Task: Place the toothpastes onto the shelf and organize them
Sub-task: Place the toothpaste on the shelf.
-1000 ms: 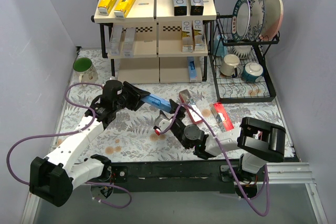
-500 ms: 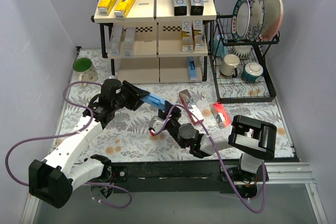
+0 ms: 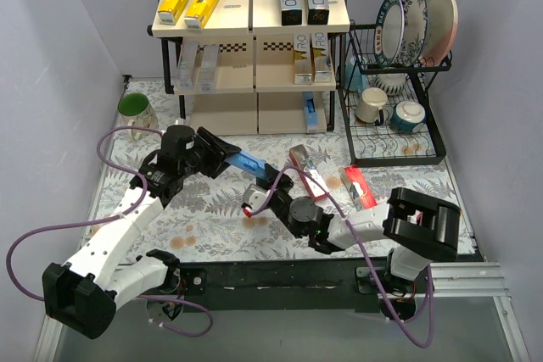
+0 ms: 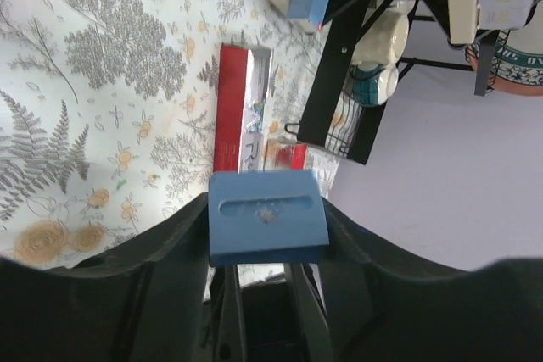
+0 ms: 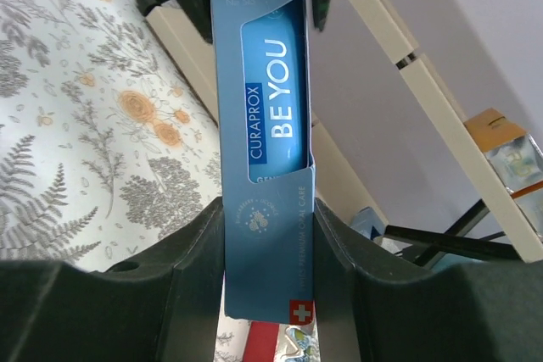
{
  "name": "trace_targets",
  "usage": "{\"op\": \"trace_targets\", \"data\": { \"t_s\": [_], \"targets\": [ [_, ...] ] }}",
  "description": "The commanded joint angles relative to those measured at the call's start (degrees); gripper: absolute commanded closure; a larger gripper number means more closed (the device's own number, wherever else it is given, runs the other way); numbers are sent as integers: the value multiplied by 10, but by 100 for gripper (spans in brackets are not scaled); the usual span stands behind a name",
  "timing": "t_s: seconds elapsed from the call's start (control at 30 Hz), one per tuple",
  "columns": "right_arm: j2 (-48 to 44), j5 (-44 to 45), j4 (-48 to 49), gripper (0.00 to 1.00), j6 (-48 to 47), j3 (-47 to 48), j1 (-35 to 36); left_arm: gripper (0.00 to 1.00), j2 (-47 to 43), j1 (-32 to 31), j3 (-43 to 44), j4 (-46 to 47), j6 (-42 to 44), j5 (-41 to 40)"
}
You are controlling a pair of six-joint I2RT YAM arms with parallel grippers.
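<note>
Your left claw (image 3: 226,152) and right claw (image 3: 270,178) both grip the long blue cardboard toothpaste carton (image 3: 250,161) above the floral surface (image 3: 212,214), apparently mid-handover, so one claw must release before the other carries it to the far black-framed cream shelf (image 3: 254,82).

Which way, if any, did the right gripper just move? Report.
No clear way: the right gripper stayed nearly in place, closing on the blue Curaprox carton.

Lighting bright, even, diffuse; faint soft shadows on the desk (image 3: 204,231) below the left hand (image 3: 227,154) and right hand (image 3: 267,182). Overhead view sharp. Wrist views: both hands dark, underexposed; print on the blue toothpaste carton (image 5: 267,125) crisp.
</note>
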Motion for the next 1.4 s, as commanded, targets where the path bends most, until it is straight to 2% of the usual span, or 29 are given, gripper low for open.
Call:
{"op": "trace_targets", "data": {
  "t_s": [0.0,0.03,0.13,0.17,0.27,0.33,0.47,0.57,0.73,0.9,1.13,1.37],
  "targets": [
    [-60,-30,-106,83,99,36,2,47,-31,3,45,-1,50,-71],
    [-66,-45,-169,83,113,54,2,38,-33,3,48,-3,60,-95],
    [-83,-83,-252,85,170,79,-1,25,-44,3,62,-3,108,-148],
    [-89,-91,-301,85,187,84,-5,17,-49,2,67,-3,125,-166],
    [-95,-127,-381,86,242,105,-16,7,-72,2,85,10,199,-245],
    [-91,-149,-431,87,291,126,-31,6,-100,2,90,25,261,-308],
    [-76,-187,-507,88,371,165,-69,4,-158,3,57,108,361,-385],
    [-60,-199,-533,88,419,189,-108,4,-203,2,2,178,421,-410],
    [-1,-201,-589,89,500,261,-183,3,-247,2,-110,271,458,-410],
    [47,-193,-573,87,564,305,-235,2,-243,3,-154,303,465,-402],
    [126,-137,-517,85,617,360,-296,2,-244,3,-181,317,481,-405],
    [177,-97,-448,82,637,381,-321,2,-256,2,-192,321,488,-411]
  ]
}}
